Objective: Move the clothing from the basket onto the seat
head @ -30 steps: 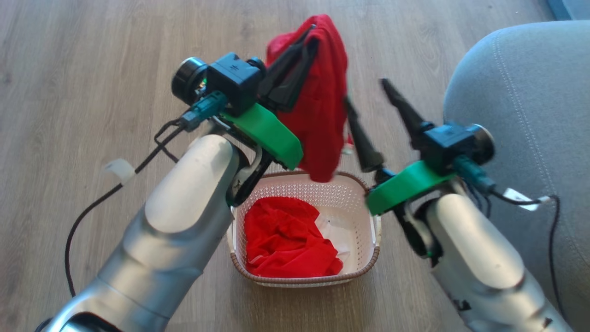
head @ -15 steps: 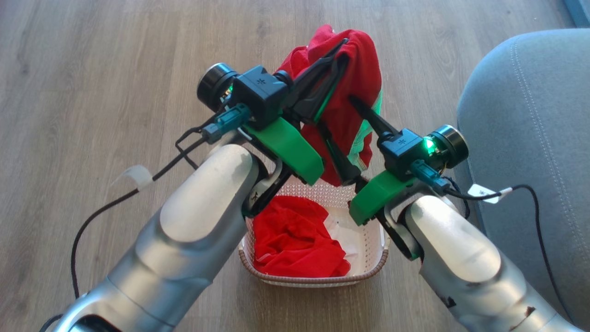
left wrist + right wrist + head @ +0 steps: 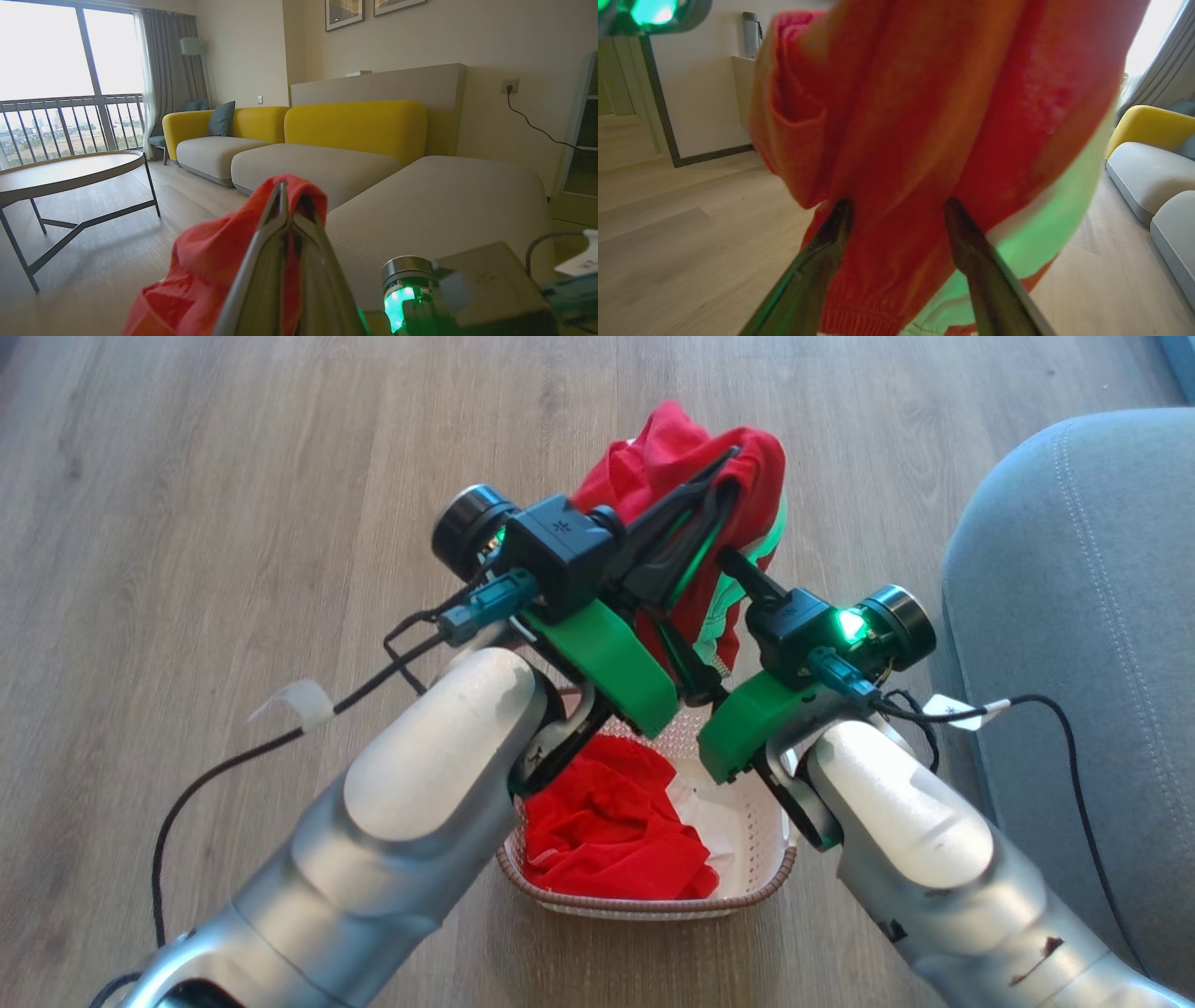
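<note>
Nearest to the robot, the basket is standing on the wooden floor. The rest of the clothing is still lying inside it, toward its left side. Above the far edge of the basket, the right gripper is now arriving at the lifted garment. One second ago it was standing apart, to the right of the cloth. Now its fingers are spreading wide with the hanging red fabric between them, and they are about to close. A little farther, the left gripper is keeping its jaws pressed together on the top fold of this garment and is holding it in the air. The seat is waiting at the right, well apart from the cloth. In my judgement, one piece is leaving the basket, and a second hold is being prepared before the swing to the seat.
</note>
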{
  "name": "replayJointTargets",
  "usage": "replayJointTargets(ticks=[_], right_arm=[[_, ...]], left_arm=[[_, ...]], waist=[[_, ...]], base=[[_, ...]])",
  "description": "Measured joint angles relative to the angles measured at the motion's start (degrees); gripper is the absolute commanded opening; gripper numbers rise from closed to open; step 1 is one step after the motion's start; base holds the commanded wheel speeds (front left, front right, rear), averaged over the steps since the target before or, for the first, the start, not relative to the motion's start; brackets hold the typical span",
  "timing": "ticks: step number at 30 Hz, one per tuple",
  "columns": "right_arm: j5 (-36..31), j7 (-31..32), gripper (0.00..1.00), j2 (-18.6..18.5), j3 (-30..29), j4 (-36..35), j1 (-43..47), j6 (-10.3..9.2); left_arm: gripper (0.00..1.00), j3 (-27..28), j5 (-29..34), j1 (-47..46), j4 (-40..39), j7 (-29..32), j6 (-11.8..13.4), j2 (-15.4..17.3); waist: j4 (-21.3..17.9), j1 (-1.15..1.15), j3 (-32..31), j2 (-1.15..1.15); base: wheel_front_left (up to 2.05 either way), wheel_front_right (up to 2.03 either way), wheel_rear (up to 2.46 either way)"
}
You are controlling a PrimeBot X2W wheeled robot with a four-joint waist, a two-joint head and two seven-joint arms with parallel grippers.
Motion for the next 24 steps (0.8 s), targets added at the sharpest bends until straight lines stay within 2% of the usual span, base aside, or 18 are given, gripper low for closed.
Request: replayJointTargets(ticks=[3, 4, 5, 6, 7, 14, 15, 16, 17, 24], right_arm=[[0.01, 0.00, 0.99, 0.02, -0.26, 1.60, -0.08, 0.00], [0.01, 0.00, 0.84, 0.02, -0.45, 2.02, -0.08, 0.01], [0.01, 0.00, 0.45, 0.02, -0.63, 2.33, -0.08, 0.00], [0.01, 0.00, 0.20, 0.03, -0.83, 2.55, -0.08, 0.00], [0.01, 0.00, 0.00, 0.03, -1.00, 2.76, -0.08, 0.00], [0.04, 0.01, 0.00, 0.07, -1.89, 2.69, -0.08, 0.00], [0.04, 0.01, 0.00, 0.07, -2.01, 2.50, -0.07, 0.00], [0.04, 0.01, 0.00, 0.07, -2.10, 2.14, -0.05, 0.00], [0.04, 0.01, 0.00, 0.08, -2.26, 1.74, -0.04, 0.01], [0.03, 0.01, 0.00, 0.11, -4.45, -0.53, 0.30, 0.00]], left_arm=[[0.00, -0.79, -0.46, 0.23, -0.23, 0.00, 0.00, 0.00], [0.00, -0.86, -0.64, 0.41, -0.33, 0.00, 0.00, 0.00], [0.00, -0.87, -0.63, 0.63, -0.35, 0.00, 0.00, 0.00], [0.00, -0.88, -0.63, 0.83, -0.37, 0.00, 0.00, 0.00], [0.00, -0.90, -0.63, 1.04, -0.37, 0.00, 0.00, 0.00], [0.00, -1.01, -0.62, 1.18, -0.32, 0.00, 0.00, 0.00], [0.10, -0.96, -0.62, 1.20, -0.20, 0.00, 0.00, 0.00], [0.45, -0.89, -0.58, 1.20, -0.07, 0.00, 0.00, 0.00], [1.00, -0.91, -0.55, 1.20, 0.05, 0.00, 0.00, 0.00], [1.00, -1.86, -0.62, 1.20, 2.64, 0.00, 0.00, 0.11]], waist=[[0.19, 0.00, -0.05, 0.00], [0.23, 0.00, -0.05, 0.00], [0.27, 0.00, -0.06, 0.00], [0.31, 0.00, -0.06, 0.00], [0.34, 0.00, -0.07, 0.00], [0.22, 0.00, 0.17, 0.00], [0.15, 0.00, 0.23, 0.00], [0.07, 0.00, 0.31, 0.00], [-0.04, 0.00, 0.41, 0.00], [-1.10, 0.00, 1.13, 0.00]], base=[[0.00, 0.00, 0.00], [0.00, 0.00, 0.00], [0.00, 0.00, 0.00], [0.00, 0.00, 0.00], [0.00, 0.00, 0.00], [0.00, 0.00, 0.00], [0.00, 0.00, 0.00], [0.00, 0.00, 0.00], [0.00, 0.00, 0.00], [0.00, 0.00, 0.00]])
